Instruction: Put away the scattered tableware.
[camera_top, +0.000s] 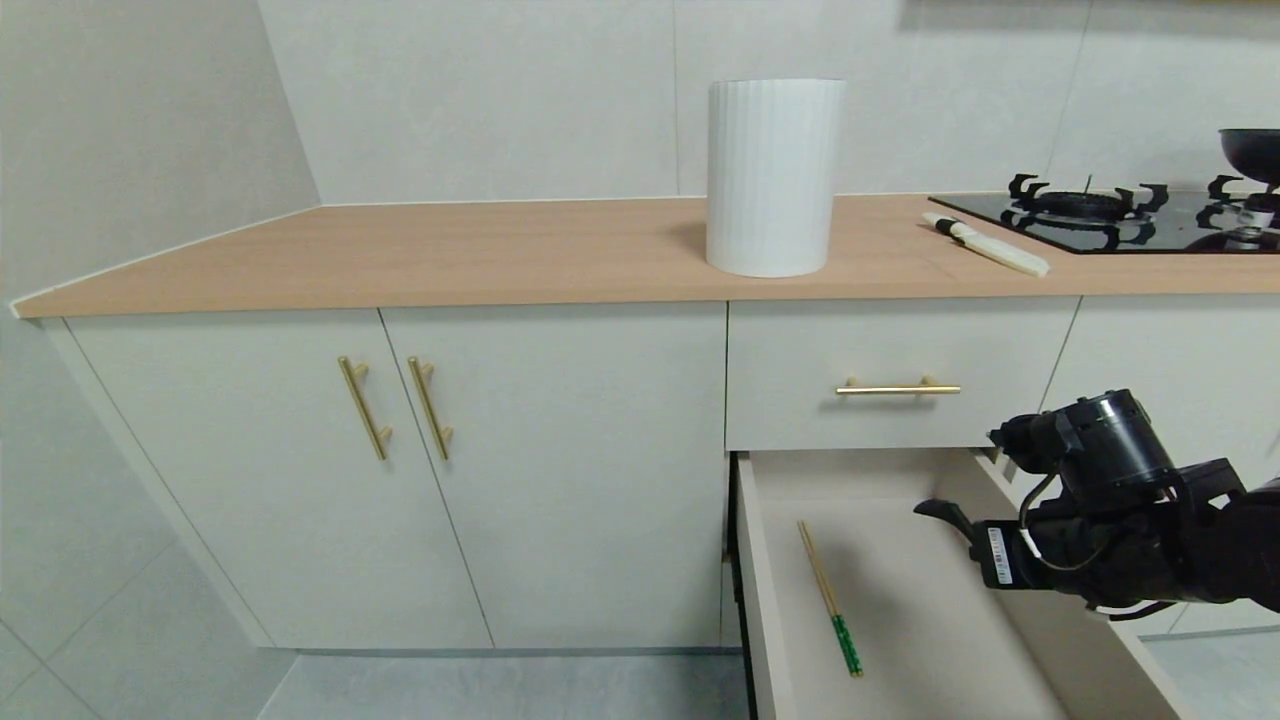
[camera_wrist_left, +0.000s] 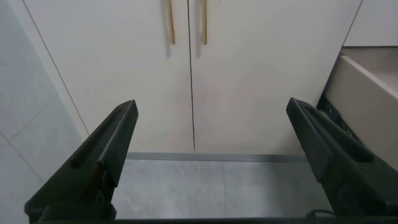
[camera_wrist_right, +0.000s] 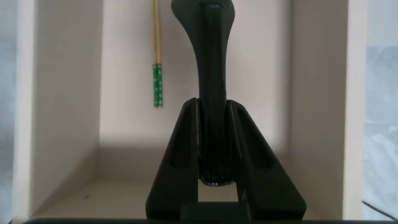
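chopsticks (camera_top: 828, 598), wood w/ green tips, in open drawer (camera_top: 756, 585); r gripper (camera_top: 940, 512) jaws together, l gripper (camera_wrist_left: 210, 111) wide

Countertop (camera_top: 450, 255): canister (camera_top: 770, 175) near centre; knife (camera_top: 985, 243) to its right, just before the stove (camera_top: 1100, 215) at the right end; pan (camera_top: 1252, 150) on the stove's far-right burner.

Below: double-door cabinet (camera_top: 400, 470) at left. Right of it, closed drawer (camera_top: 890, 350) over open drawer (camera_top: 752, 560).

Chopsticks (camera_top: 828, 598) lie in the open drawer, left part. Right gripper (camera_top: 940, 512) is over its right part.

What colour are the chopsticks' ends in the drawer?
The chopsticks end in green; right wrist view best.
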